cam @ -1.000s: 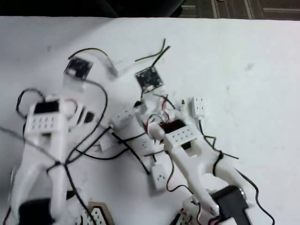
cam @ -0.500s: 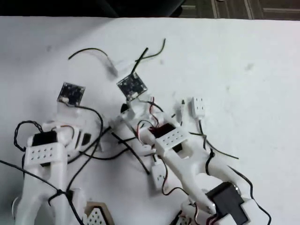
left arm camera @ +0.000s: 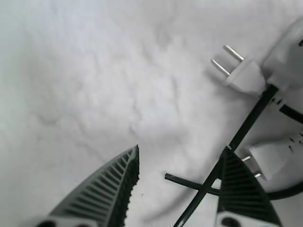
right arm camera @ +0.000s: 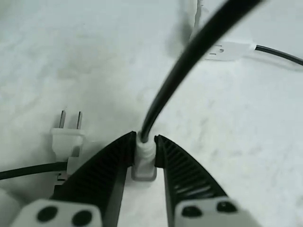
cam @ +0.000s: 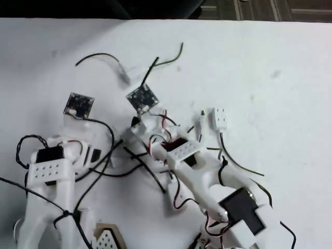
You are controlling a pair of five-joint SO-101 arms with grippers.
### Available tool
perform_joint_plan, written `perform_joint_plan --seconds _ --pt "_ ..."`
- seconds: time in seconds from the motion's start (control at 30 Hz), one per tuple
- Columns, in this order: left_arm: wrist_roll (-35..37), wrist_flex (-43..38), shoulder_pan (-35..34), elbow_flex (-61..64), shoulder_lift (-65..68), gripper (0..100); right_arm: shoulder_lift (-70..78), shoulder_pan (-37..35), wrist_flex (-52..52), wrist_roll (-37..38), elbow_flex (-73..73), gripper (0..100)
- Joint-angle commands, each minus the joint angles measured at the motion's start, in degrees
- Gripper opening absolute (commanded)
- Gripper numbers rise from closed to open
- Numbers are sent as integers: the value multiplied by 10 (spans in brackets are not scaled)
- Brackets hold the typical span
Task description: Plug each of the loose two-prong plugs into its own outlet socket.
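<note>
Against the earlier high views, both arms have drawn back toward the near edge. Over the last half second the left arm (cam: 49, 176) holds its place, while the right arm (cam: 207, 179) has slid a little to the left.

The right tool (right arm camera: 145, 142) is clamped on a white plug (right arm camera: 143, 165), whose black cord (right arm camera: 189, 56) rises out of the grip. Just beside it a second plug (right arm camera: 67, 139) lies flat with both prongs bare. The left tool (left arm camera: 181, 156) stands apart, holding nothing, low over the surface. A pronged plug (left arm camera: 244, 73) lies near it, its prongs free. A white socket (cam: 220, 118) sits just past the right arm with its holes showing.

The bench (cam: 270, 78) is white and matte, strewn with black cords. Beyond its far edge lies a dark strip and a tiled floor (cam: 259, 8).
</note>
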Motion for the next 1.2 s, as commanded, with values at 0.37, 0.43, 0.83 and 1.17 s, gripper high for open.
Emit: perform_joint_plan --seconds 0.37,0.43,0.83,1.17 --pt "6 -11 -6 2 -17 268 0 -7 -20 5 -18 17" --pt "6 -11 -6 2 -17 268 0 -7 -20 5 -18 17" --pt "6 -11 -6 2 -15 268 65 -12 -2 50 -15 17" --pt "6 -11 -6 2 -15 268 40 -11 86 54 -18 17"
